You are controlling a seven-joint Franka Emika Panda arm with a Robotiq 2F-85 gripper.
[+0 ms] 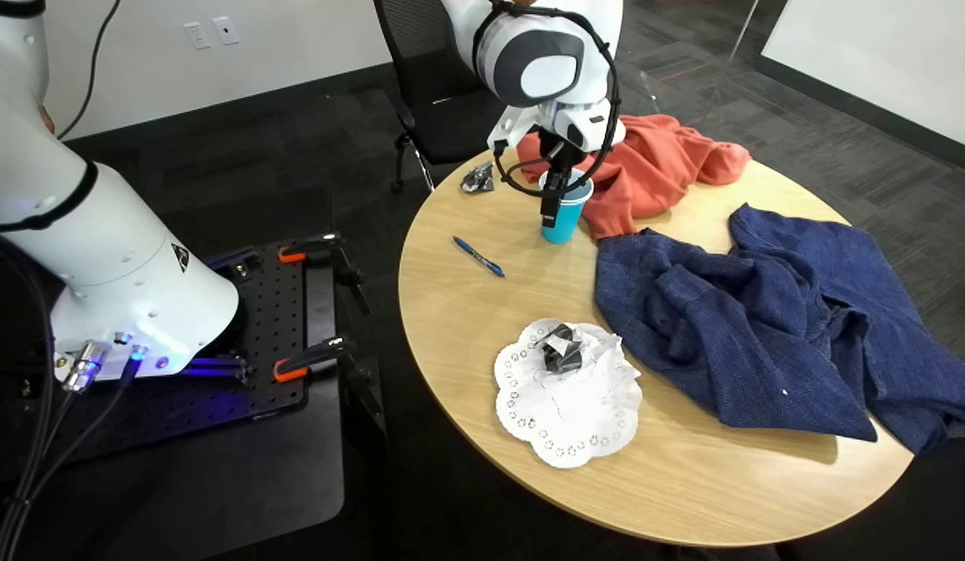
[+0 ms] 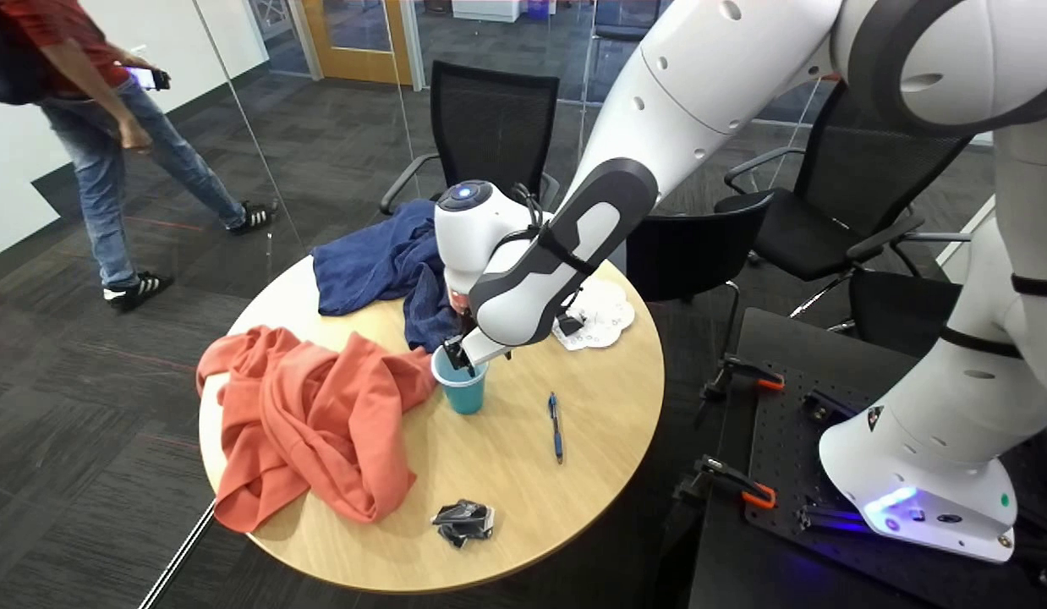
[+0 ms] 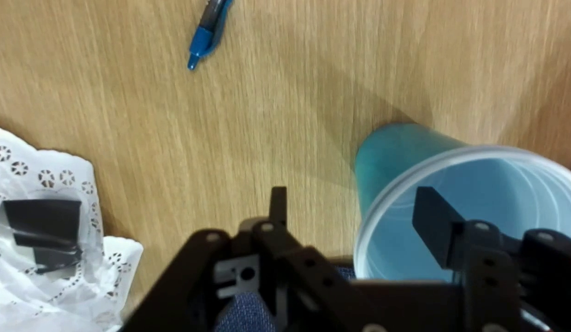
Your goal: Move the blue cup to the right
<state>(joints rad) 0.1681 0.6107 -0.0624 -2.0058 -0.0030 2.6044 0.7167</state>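
Cyan plastic with a pale round rim, the blue cup point(image 2: 463, 396) stands upright on the round wooden table point(image 1: 467, 327), just beside the coral-red cloth point(image 2: 320, 414). The gripper point(image 3: 353, 214) is at its mouth with the jaws well apart: in the wrist view one finger shows within the circle of the rim, the other outside the cup, bare wood between that one and the wall.

Near the cup lies a blue pen point(image 1: 478, 257) — pale marking runs along its barrel, too small to read. A navy cloth point(image 1: 747, 335) is heaped farther out, partly over the table's edge. On a white paper doily point(image 1: 564, 446) with a pierced border sit crumpled white paper point(image 1: 603, 382) and a black scrap point(image 1: 562, 354); a second black scrap point(image 2: 463, 522) lies near the rim of the table.

Off the table, the white arm base point(image 1: 139, 288) carries a small dark label point(image 1: 181, 257), its print illegible. In an exterior view a person point(image 2: 109, 110) in jeans holds a phone point(image 2: 150, 78) and wears dark shoes point(image 2: 137, 289) — white stripes on their sides.
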